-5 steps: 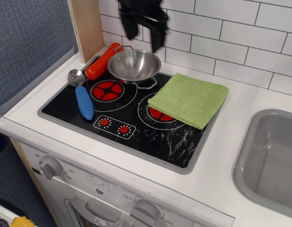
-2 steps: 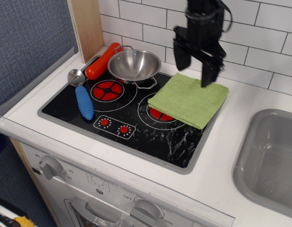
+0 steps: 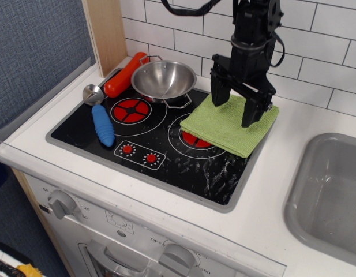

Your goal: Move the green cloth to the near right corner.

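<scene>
The green cloth [image 3: 227, 128] lies folded at the far right of the black hob, over the right burner and the hob's right rim. My black gripper [image 3: 234, 111] hangs just above the cloth's far half, jaws open wide, one finger [image 3: 218, 92] at the cloth's far left edge, the other [image 3: 250, 109] over its right part. It holds nothing. The near right corner [image 3: 224, 187] of the hob is bare black with whitish streaks, in front of the cloth.
A steel bowl [image 3: 162, 79] sits at the back of the hob, left of the gripper. A red-orange sausage [image 3: 125, 75], a metal spoon [image 3: 93, 94] and a blue ribbed piece [image 3: 102, 124] lie at the left. A grey sink [image 3: 330, 196] is to the right.
My gripper has moved from the upper left, over the bowl, to the right and down onto the cloth's far half. The cloth has not moved.
</scene>
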Controlling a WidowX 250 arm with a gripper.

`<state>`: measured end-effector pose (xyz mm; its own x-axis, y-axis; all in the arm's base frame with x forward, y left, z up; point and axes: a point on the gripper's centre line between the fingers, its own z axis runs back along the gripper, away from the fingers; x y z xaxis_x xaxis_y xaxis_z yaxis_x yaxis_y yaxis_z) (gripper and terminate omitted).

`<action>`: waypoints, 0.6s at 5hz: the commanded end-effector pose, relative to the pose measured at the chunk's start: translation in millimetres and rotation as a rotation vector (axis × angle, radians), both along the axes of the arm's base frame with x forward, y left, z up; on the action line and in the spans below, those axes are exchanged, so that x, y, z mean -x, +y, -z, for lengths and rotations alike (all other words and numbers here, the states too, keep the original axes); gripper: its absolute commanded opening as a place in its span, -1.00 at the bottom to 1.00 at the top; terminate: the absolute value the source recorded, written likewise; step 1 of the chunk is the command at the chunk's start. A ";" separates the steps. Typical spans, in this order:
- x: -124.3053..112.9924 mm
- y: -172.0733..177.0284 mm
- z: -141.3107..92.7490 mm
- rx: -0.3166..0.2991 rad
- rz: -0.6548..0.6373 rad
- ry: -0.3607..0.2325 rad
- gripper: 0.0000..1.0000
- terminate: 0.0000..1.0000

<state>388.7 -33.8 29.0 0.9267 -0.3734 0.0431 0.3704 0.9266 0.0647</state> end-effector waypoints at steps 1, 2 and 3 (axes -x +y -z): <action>1.3 13.0 10.1 0.058 -0.115 0.001 1.00 -1.00; 6.3 6.3 11.6 0.053 -0.091 0.014 1.00 -1.00; 14.0 -3.1 9.7 0.043 -0.037 0.029 1.00 -1.00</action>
